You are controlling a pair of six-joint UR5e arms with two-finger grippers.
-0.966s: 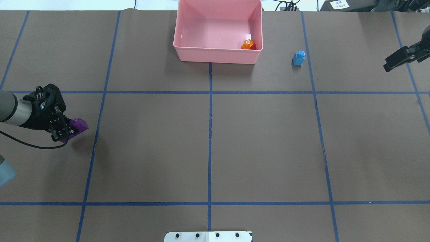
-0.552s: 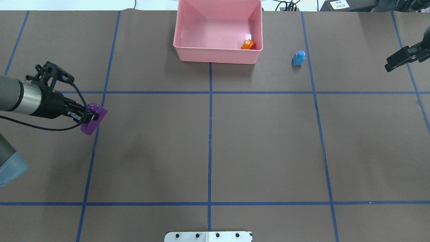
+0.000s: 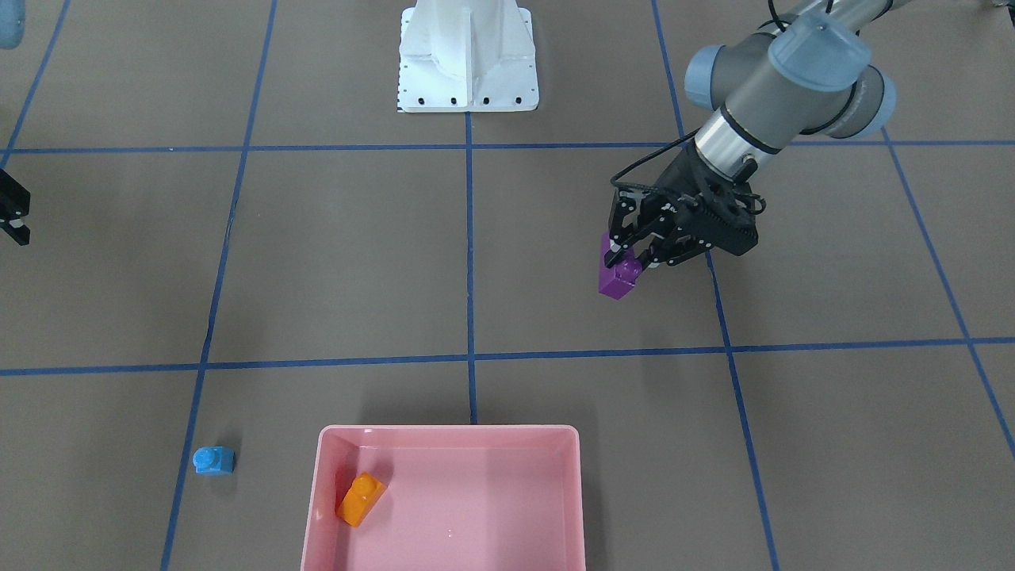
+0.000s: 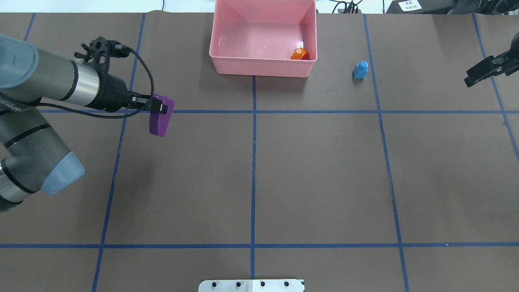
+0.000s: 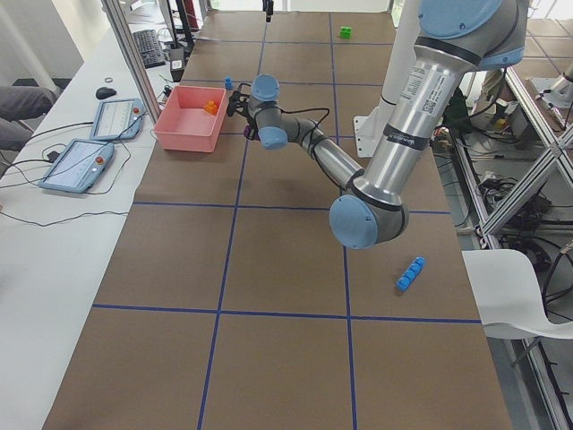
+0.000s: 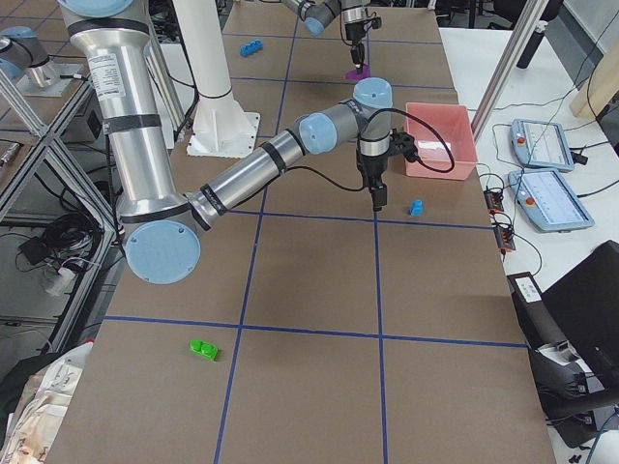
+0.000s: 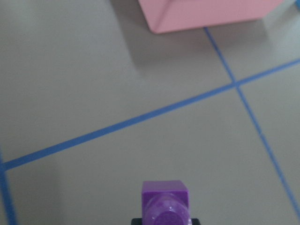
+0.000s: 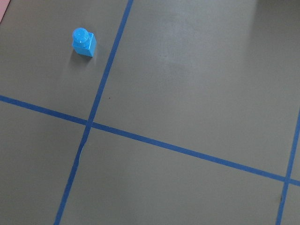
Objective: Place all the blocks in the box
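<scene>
Frame edges cut off the right gripper [image 4: 469, 80] in the overhead and front views, and how its jaws stand cannot be told. It hangs above the table, well to the right of the small blue brick [image 4: 360, 69].

The left gripper [image 3: 626, 255] has its jaws clamped on the purple brick [image 3: 620, 278], held above the table, well apart from the box [image 4: 263, 65]. The left wrist view shows only the brick's studded end at its bottom edge and a corner of the box at the top.

In the overhead view the box's near wall hides part of the orange brick [image 4: 299, 53]. The front view shows it whole, lying inside the box in the corner towards the small blue brick. That brick stands on the table near the box, outside it.

Only the side views show the long blue brick [image 5: 410, 274], lying on the table near the left arm's base, far from the box. They also show a green brick [image 6: 202, 348] at the table's right end. The white base [image 3: 468, 55] stands at the robot's edge of the table.
</scene>
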